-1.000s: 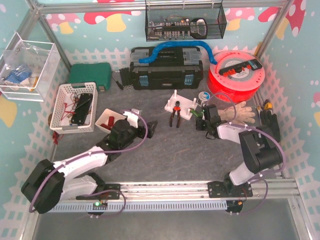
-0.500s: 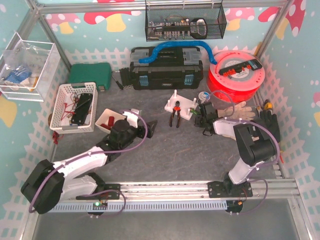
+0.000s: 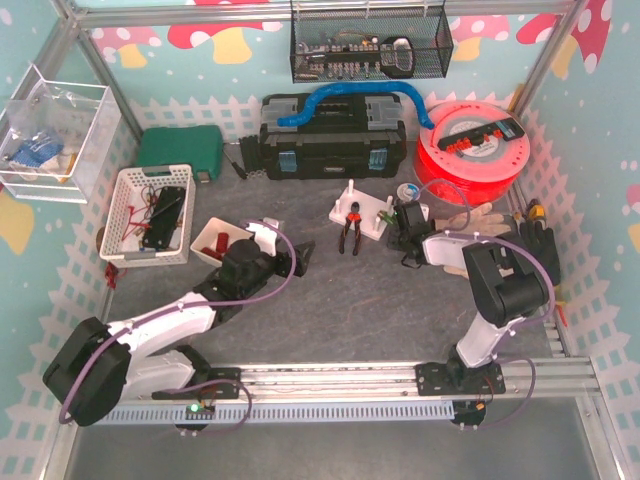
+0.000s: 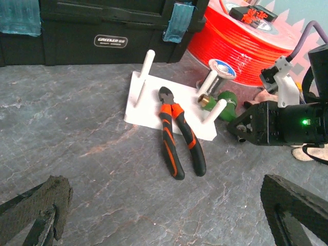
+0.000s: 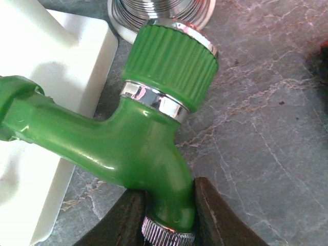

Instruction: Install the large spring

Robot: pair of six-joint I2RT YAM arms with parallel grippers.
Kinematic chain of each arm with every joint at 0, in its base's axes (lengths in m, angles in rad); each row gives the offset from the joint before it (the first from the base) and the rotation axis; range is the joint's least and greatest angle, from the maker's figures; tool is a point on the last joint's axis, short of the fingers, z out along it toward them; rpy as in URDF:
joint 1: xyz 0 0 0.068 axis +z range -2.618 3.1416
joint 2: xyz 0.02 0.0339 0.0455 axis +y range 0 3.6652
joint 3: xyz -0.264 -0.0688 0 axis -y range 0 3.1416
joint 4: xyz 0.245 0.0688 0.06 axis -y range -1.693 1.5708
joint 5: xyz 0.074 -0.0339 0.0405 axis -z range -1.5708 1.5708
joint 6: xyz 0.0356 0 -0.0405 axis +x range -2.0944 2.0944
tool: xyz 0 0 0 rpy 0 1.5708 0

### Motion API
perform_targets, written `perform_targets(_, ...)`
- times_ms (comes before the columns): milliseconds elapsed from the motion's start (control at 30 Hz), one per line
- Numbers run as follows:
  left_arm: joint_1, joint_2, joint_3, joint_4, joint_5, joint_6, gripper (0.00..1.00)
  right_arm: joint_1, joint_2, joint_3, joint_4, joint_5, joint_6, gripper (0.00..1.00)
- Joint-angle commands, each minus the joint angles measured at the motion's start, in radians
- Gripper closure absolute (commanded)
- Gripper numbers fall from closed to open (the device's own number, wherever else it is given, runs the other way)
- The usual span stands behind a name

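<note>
- Left gripper (image 3: 303, 257): jaws wide apart, empty, left of the white base (image 4: 146, 110); we judge it is on standby.
- Pliers (image 4: 177, 133): across the base's front edge.
- Green tap (image 5: 138, 138): at the base's right end, spout pinched by the right gripper (image 5: 169, 218), likely to move it away.
- Large spring: possibly the chrome coil (image 5: 161, 10) behind the tap; we cannot tell.

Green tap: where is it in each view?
Left wrist: green tap right of centre, at the right end of white peg base.
Right wrist: fills centre, spout between fingers; base left.
Top: mostly hidden by right gripper, right of base.
Shared landmark: the base.
</note>
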Motion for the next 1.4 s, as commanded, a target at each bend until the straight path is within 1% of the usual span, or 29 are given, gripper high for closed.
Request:
perform_targets(0,-0.007,-0.003,0.001,0.01,0.001,0.011,0.01,0.008,-0.051,-0.033,-0.034,0.015,0.032,0.76)
perform_targets(233,-0.007,-0.001,0.002,0.009,-0.006,0.013,0.01,0.008,-0.209,-0.106,-0.003,0.045,0.047,0.85)
perform_targets(433,-0.008,0.005,-0.001,0.002,-0.037,0.02,0.01,0.008,-0.366,-0.189,-0.01,0.067,0.075,1.0)
perform_targets(567,-0.007,0.0,-0.001,0.002,-0.036,0.022,0.01,0.008,-0.438,-0.225,-0.078,0.098,0.108,1.0)
perform_targets(733,-0.008,-0.009,-0.004,0.003,-0.04,0.018,0.01,0.007,-0.434,-0.232,-0.259,0.231,0.241,0.99)
perform_targets(833,-0.008,-0.013,-0.01,0.013,-0.043,0.015,0.01,0.008,-0.393,-0.256,-0.262,0.231,0.263,0.95)
perform_targets(933,-0.007,-0.017,-0.011,0.012,-0.047,0.014,0.01,0.008,-0.356,-0.267,-0.248,0.227,0.283,0.93)
perform_targets(1000,-0.008,-0.019,-0.012,0.011,-0.053,0.016,0.01,0.008,-0.34,-0.272,-0.235,0.232,0.293,0.89)
perform_targets(1133,-0.008,-0.027,-0.015,0.012,-0.046,0.02,0.01,0.008,-0.31,-0.263,-0.224,0.235,0.279,0.75)
perform_targets(1200,-0.008,-0.033,-0.02,0.023,-0.036,0.023,0.01,0.007,-0.31,-0.255,-0.224,0.231,0.26,0.61)
perform_targets(1367,-0.008,-0.04,-0.036,0.056,0.005,0.032,0.01,0.008,-0.356,-0.24,-0.242,0.219,0.199,0.41)
